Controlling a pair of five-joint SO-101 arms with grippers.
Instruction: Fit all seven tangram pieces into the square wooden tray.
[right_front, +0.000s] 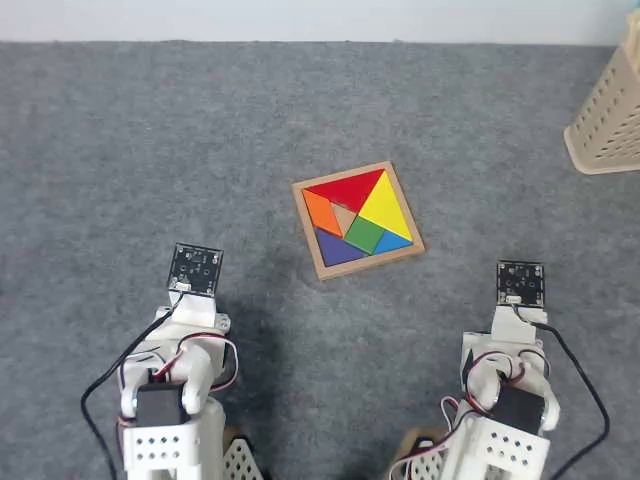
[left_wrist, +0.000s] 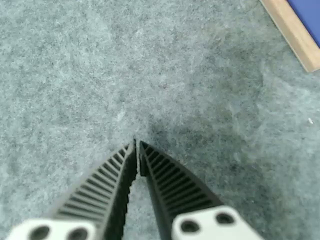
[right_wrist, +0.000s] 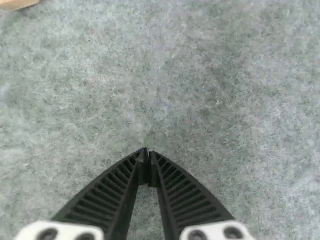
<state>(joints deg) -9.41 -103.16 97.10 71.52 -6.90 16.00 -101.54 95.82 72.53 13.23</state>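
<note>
The square wooden tray (right_front: 318, 262) lies tilted at the table's middle. Inside it sit a red triangle (right_front: 348, 188), yellow triangle (right_front: 387, 207), orange piece (right_front: 321, 212), green square (right_front: 364, 235), purple triangle (right_front: 336, 247), blue triangle (right_front: 392, 242) and a small tan triangle (right_front: 344, 218). The left arm (right_front: 180, 370) rests near the front left, its gripper (left_wrist: 137, 145) shut over bare carpet, with a corner of the tray (left_wrist: 295, 32) and the purple piece (left_wrist: 306, 15) beyond it. The right arm (right_front: 508, 370) rests at the front right, gripper (right_wrist: 148, 151) shut and holding nothing.
Grey carpet (right_front: 150, 150) covers the table. A beige perforated basket (right_front: 610, 110) stands at the far right edge. A sliver of the tray (right_wrist: 15, 4) peeks into the right wrist view. Wide free carpet lies left of the tray and between the arms.
</note>
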